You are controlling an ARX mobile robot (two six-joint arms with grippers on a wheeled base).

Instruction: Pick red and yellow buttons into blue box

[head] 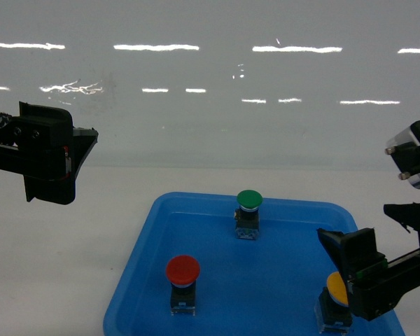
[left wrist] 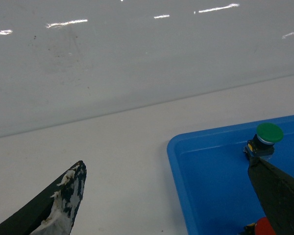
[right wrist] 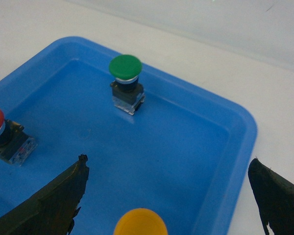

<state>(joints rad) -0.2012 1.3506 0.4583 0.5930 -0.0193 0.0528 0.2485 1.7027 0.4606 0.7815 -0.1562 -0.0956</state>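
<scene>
The blue box (head: 136, 273) is a shallow tray on the white table. Inside it, the red button (head: 183, 270) stands upright at the front left. The yellow button (head: 336, 288) stands at the front right, partly hidden behind my right gripper (head: 353, 222). In the right wrist view the right gripper (right wrist: 167, 161) is open, and the yellow button's cap (right wrist: 139, 223) shows low between its spread fingers, untouched. My left gripper (head: 80, 164) hangs open and empty left of the box, above bare table (left wrist: 137, 147). Only a sliver of the red button (left wrist: 263, 228) shows in the left wrist view.
A green button (head: 249, 200) stands upright at the back middle of the box, also visible as the green button (right wrist: 125, 67) in the right wrist view. A glossy white wall (head: 210, 105) rises behind the table. The box's right rim (right wrist: 246, 132) lies under the right finger.
</scene>
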